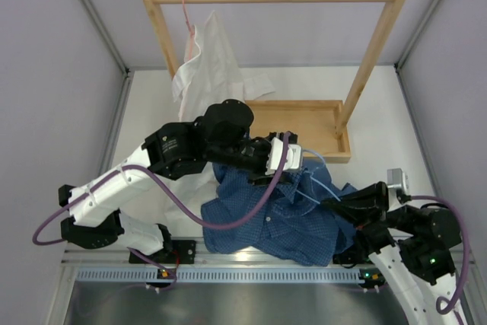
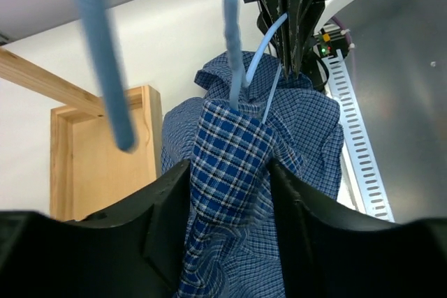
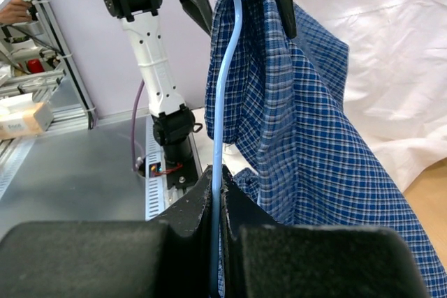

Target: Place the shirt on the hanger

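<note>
The right gripper clamps the hanger. The left gripper brackets a fold of the shirt draped over one hanger end; its grip cannot be confirmed. The shirt's bulk lies at the table near edge. The other shoulder likely remains.

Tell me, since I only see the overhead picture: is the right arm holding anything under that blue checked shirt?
Observer: Yes. Its wrist camera shows the right gripper shut on the thin light-blue wire hanger, with the wire rising straight up between the jaws.
Operator: Is the shirt on that hanger?
Observer: Partly. The dark blue checked shirt seems draped over the wire's top and hangs down one side of it.
Operator: And the left arm?
Observer: A bunched fold of the shirt sits between the fingers of the left gripper. I can't tell whether they pinch it.
</note>
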Motion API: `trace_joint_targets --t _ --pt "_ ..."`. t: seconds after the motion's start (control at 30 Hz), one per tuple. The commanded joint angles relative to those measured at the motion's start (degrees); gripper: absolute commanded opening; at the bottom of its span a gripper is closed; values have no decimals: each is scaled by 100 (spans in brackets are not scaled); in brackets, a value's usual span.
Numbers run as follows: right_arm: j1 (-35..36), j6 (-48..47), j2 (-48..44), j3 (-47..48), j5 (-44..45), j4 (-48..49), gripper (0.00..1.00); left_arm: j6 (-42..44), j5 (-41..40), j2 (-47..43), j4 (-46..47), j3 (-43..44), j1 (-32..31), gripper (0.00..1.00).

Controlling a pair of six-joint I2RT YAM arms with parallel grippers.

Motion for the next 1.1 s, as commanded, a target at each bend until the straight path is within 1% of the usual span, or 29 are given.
trace_joint_targets --t 0.0,0.03,0.07,0.1,0.13,0.17,0.2,0.27,0.3,0.33,0.47,0.53,0.73,0.77,0.97,1.0,1.07 --pt "64 -153 12 275 -50 267 0 19 211 -52 -8 170 -15 47" --pt "72 -92 21 249 -76 311 0 19 272 -34 -8 170 -15 47" --pt "64 -56 30 232 -137 372 0 19 325 -16 -17 170 -15 44" --pt "63 -12 39 188 -181 512 0 10 369 10 -8 170 -15 38" --pt "63 40 48 179 -217 557 0 19 447 54 -8 170 -15 31" --pt "63 49 56 179 -243 583 0 36 500 63 -8 188 -15 16" --pt "72 41 56 196 -261 584 0 45 562 72 9 188 -15 11" --pt "64 6 100 231 -331 557 0 45 746 63 97 188 -15 11" --pt "72 -12 118 275 -383 540 0 28 825 37 271 127 -15 17" --pt "64 -12 161 293 -427 540 0 19 896 -33 369 92 -15 20" --pt "63 14 188 310 -516 540 0 -121 1168 -331 1010 -260 -15 19" --pt "64 23 171 302 -516 583 0 -271 1248 -438 1430 -522 -15 21" --pt "72 120 232 284 -551 733 0 -561 1248 -544 1977 -998 -15 22" --pt "64 137 250 267 -577 890 0 -622 1257 -526 2117 -1042 -15 22" --pt "63 199 267 118 -639 1014 0 -938 1248 -579 2768 -1402 -15 19" --pt "72 208 267 108 -647 1014 0 -983 1239 -587 2978 -1499 -15 19" --pt "72 199 250 73 -656 1006 0 -1053 1292 -640 3111 -1578 -15 20"
